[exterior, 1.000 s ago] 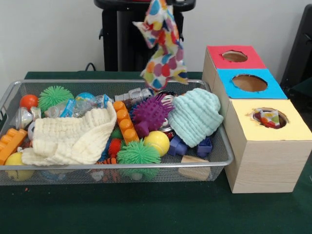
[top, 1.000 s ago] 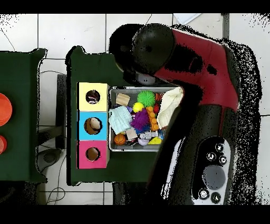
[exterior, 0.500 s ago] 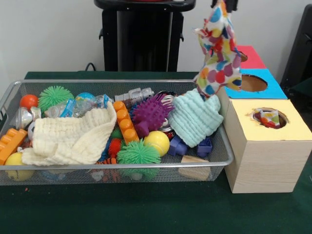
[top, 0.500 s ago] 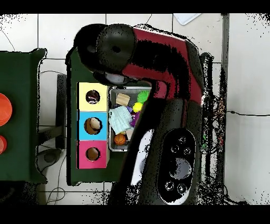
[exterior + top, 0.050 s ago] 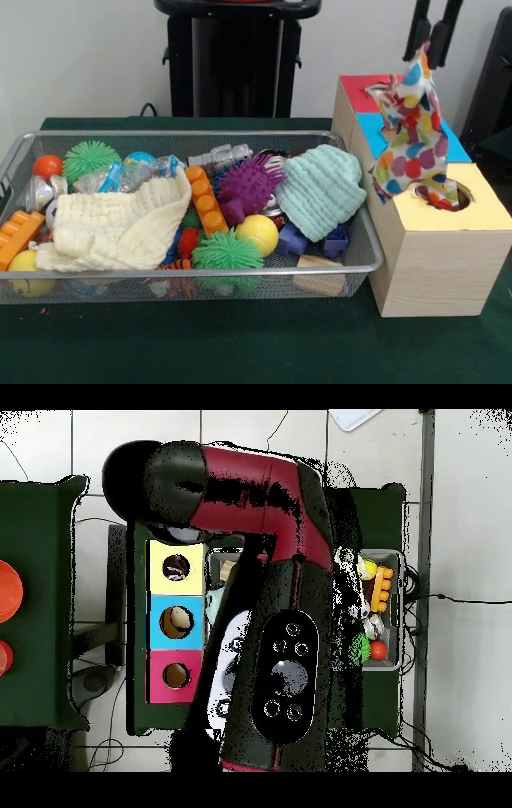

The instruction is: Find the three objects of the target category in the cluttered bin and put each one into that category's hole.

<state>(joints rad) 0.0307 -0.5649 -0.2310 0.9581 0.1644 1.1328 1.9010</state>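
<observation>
My gripper [image 5: 426, 50] comes down at the top right of the front view, shut on the upper corner of a polka-dot cloth [image 5: 410, 140]. The cloth hangs above the yellow box [image 5: 436, 224], its lower edge at the far rim of that box's hole [image 5: 450, 194]. Some colourful fabric shows inside the hole. In the wire bin [image 5: 200, 272] lie a cream cloth [image 5: 112, 228] at the left and a mint knitted cloth [image 5: 320, 192] at the right. In the overhead view the arm [image 5: 260, 584] hides the gripper and most of the bin.
Behind the yellow box stand a blue box [image 5: 370, 128] and a red box [image 5: 356, 84]. The bin also holds spiky balls, orange bricks, a yellow ball [image 5: 257, 232] and blue blocks. The three boxes' holes [image 5: 177, 621] show left of the arm.
The gripper has carried the polka-dot cloth from above the bin's middle rightward and lower, to over the yellow box. The arm has swung across the bin in the overhead view.
</observation>
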